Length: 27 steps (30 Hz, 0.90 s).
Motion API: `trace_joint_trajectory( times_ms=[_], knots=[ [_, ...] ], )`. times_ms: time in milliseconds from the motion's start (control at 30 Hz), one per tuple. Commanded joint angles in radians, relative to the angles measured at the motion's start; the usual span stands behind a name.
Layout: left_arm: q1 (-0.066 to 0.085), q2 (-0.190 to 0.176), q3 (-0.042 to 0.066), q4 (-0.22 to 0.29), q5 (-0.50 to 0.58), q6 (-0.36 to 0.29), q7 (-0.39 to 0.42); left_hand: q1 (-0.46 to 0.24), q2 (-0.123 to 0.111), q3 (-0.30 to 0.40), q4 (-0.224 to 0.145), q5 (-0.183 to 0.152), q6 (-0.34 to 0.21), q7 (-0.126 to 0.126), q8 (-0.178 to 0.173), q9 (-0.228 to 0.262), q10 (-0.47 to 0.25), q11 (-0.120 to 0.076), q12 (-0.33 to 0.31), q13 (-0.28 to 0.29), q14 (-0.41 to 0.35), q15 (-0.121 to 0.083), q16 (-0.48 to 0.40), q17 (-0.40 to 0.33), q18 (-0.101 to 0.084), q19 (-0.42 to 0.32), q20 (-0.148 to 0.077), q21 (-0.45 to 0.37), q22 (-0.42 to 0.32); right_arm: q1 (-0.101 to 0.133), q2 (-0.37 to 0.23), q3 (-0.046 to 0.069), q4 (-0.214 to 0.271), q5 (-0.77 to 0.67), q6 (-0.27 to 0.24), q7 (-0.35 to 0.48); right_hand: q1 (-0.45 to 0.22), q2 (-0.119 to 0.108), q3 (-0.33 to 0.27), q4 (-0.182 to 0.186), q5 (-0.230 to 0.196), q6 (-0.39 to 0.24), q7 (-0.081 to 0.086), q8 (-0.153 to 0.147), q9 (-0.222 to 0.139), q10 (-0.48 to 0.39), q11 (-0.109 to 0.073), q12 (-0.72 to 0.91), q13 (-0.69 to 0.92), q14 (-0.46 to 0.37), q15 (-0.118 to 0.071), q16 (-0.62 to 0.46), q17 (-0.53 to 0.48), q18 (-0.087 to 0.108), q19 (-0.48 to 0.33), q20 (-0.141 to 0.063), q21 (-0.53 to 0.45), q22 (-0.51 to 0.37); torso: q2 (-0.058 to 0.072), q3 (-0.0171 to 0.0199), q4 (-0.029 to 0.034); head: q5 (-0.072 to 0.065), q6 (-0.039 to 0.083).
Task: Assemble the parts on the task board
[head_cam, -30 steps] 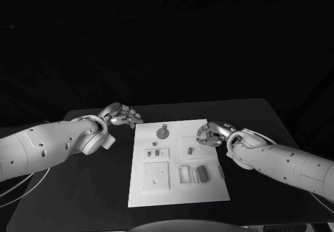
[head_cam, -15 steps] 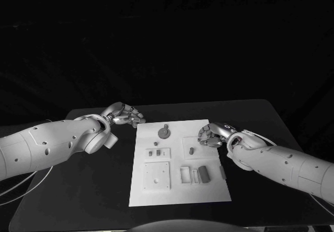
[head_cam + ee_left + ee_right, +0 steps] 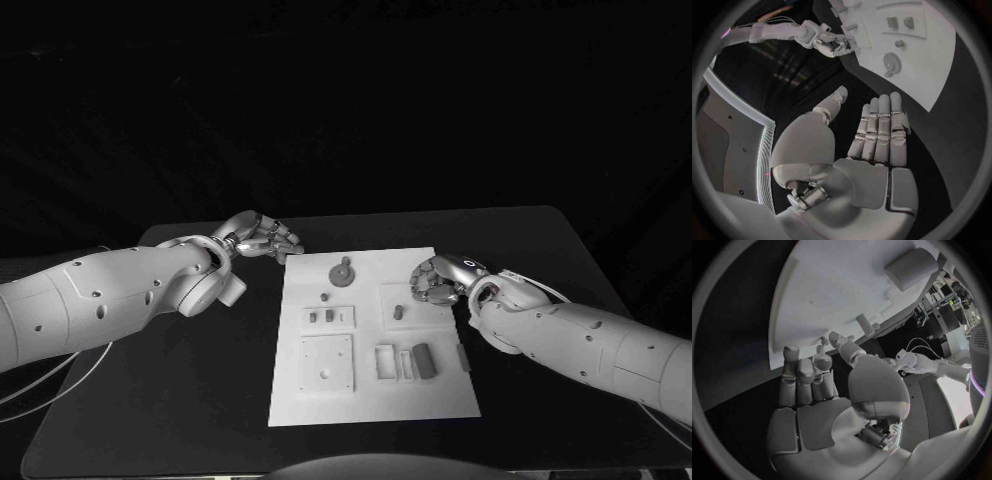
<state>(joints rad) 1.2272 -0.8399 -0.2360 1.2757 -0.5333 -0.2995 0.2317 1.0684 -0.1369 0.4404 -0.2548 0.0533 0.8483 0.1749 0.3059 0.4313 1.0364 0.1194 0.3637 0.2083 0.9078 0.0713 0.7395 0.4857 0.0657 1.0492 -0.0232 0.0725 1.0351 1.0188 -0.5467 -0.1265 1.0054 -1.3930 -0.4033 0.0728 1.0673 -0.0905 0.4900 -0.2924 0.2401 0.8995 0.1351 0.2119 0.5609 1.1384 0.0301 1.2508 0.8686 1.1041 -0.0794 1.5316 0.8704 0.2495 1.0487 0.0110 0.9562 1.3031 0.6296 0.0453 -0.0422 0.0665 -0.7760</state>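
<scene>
No legible writing anywhere. White rectangular task board (image 3: 378, 345) lying mid-table, small grey parts (image 3: 342, 273) on it. Left hand (image 3: 257, 239) just off its far-left corner, fingers straight, pressed together, holding nothing. Right hand (image 3: 440, 278) over its right edge, curled, empty.

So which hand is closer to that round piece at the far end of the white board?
About equal, the left slightly nearer. The left hand is off the board, beside the round piece; the right hand hovers over the board's opposite edge.
</scene>
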Motion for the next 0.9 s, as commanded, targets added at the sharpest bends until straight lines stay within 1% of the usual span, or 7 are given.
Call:
trace_joint_trajectory(
  times_ms=[33,233,367,467,900],
  knots=[
    [0.001,0.003,0.001,0.002,0.007,0.010,0.011,-0.009,0.002,0.001,-0.006,0.000,-0.002,0.005,0.007,0.002,0.006,0.001,-0.004,-0.001,0.009,0.002,-0.004,0.002,0.001,0.005,-0.001,-0.004,-0.001,-0.001,0.003,0.000,-0.003,-0.013,0.018,-0.002,-0.003,0.014,0.005,0.004,-0.002,0.017,0.002,0.006,0.000,0.002,-0.006,0.005,-0.001,0.006,0.000,0.002,0.001,0.012,0.006,-0.004,-0.002,0.001,-0.001,0.0000,-0.0006,0.001,-0.001],
    [0.001,0.002,0.001,0.003,0.007,0.010,0.010,-0.010,0.003,0.001,-0.005,0.000,-0.002,0.006,0.007,0.002,0.007,0.001,-0.005,-0.001,0.009,0.001,-0.005,0.003,0.001,0.006,-0.002,-0.004,-0.002,-0.004,0.010,0.000,-0.017,-0.017,0.037,-0.008,-0.011,0.032,0.009,0.003,-0.006,0.027,-0.003,0.013,0.001,0.004,-0.011,0.005,-0.003,0.007,-0.005,0.002,0.001,0.012,0.007,-0.005,-0.002,0.002,0.000,0.0001,-0.0006,0.003,-0.002],
    [0.001,0.000,0.001,0.003,0.007,0.010,0.010,-0.015,0.006,0.000,-0.002,0.000,-0.002,0.006,0.006,0.001,0.008,0.001,-0.008,-0.002,0.010,0.002,-0.008,0.006,0.001,0.006,-0.002,-0.004,-0.004,-0.008,0.011,0.000,-0.016,-0.019,0.042,-0.010,-0.014,0.037,0.010,0.003,-0.009,0.029,-0.004,0.014,0.001,0.004,-0.012,0.004,-0.003,0.008,-0.006,0.002,0.001,0.012,0.007,-0.005,-0.002,0.002,0.000,0.0004,-0.0007,0.003,-0.005],
    [0.001,0.000,0.001,0.002,0.007,0.010,0.010,-0.015,0.006,0.001,-0.002,0.000,-0.002,0.006,0.006,0.001,0.009,0.001,-0.009,-0.002,0.010,0.002,-0.009,0.007,0.001,0.006,-0.002,-0.004,-0.004,-0.008,0.012,0.000,-0.017,-0.021,0.050,-0.014,-0.015,0.040,0.011,0.003,-0.009,0.030,-0.005,0.015,0.001,0.005,-0.013,0.004,-0.003,0.008,-0.007,0.002,0.001,0.012,0.006,-0.005,-0.002,0.002,0.000,0.0007,-0.0015,0.005,-0.009],
    [0.001,0.000,0.001,0.003,0.007,0.010,0.009,-0.015,0.007,0.001,-0.002,0.000,-0.002,0.006,0.006,0.001,0.010,0.001,-0.010,-0.002,0.010,0.001,-0.010,0.009,0.001,0.006,-0.002,-0.004,-0.005,-0.009,0.022,0.000,-0.029,-0.028,0.051,-0.019,-0.020,0.052,0.013,0.004,-0.010,0.033,-0.006,0.016,0.001,0.006,-0.014,0.004,-0.004,0.008,-0.008,0.002,0.001,0.012,0.006,-0.005,-0.002,0.003,-0.001,0.0004,-0.0010,0.005,-0.011]
  ],
)
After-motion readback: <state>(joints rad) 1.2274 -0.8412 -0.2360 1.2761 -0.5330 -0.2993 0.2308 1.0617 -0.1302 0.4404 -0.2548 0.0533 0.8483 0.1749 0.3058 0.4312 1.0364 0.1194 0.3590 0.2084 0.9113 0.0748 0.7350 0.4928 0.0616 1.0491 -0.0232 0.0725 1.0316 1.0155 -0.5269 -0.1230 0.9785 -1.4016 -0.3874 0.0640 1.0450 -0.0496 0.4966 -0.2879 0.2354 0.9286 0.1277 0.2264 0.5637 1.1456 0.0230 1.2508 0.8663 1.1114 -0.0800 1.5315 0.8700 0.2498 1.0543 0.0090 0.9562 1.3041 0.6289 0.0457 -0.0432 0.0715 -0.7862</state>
